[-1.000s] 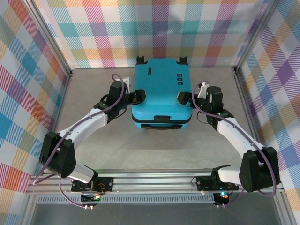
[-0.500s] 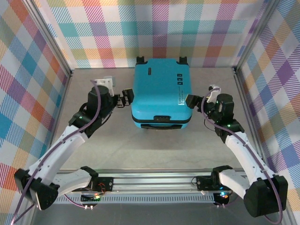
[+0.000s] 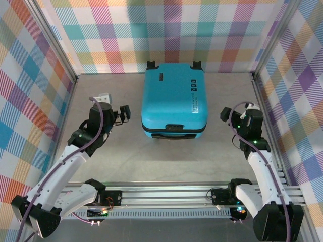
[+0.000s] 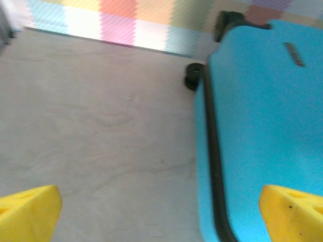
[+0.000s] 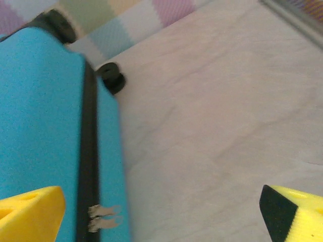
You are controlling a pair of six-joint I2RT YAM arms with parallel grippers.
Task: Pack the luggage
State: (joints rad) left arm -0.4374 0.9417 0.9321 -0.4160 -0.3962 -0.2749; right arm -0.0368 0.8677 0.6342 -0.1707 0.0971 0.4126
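The luggage (image 3: 174,101) is a turquoise hard-shell suitcase lying flat and closed at the middle back of the table, wheels toward the rear wall and black handle toward me. Its black zipper seam runs down the side in the left wrist view (image 4: 214,166) and in the right wrist view (image 5: 88,151), where two pale zipper pulls (image 5: 103,218) hang. My left gripper (image 3: 121,115) stands open just left of the case, apart from it, nothing between its yellow fingertips (image 4: 28,212). My right gripper (image 3: 228,115) is open to the right of the case, also apart and empty.
Plaid walls and aluminium posts (image 3: 265,96) close in the table on three sides. Bare grey tabletop (image 3: 166,161) lies in front of the suitcase and along both its sides. The arms' mounting rail (image 3: 161,194) runs along the near edge.
Both grippers have drawn back from the suitcase's sides, the left one leftward and nearer, the right one rightward. The left jaws widened. The suitcase stays closed and in place.
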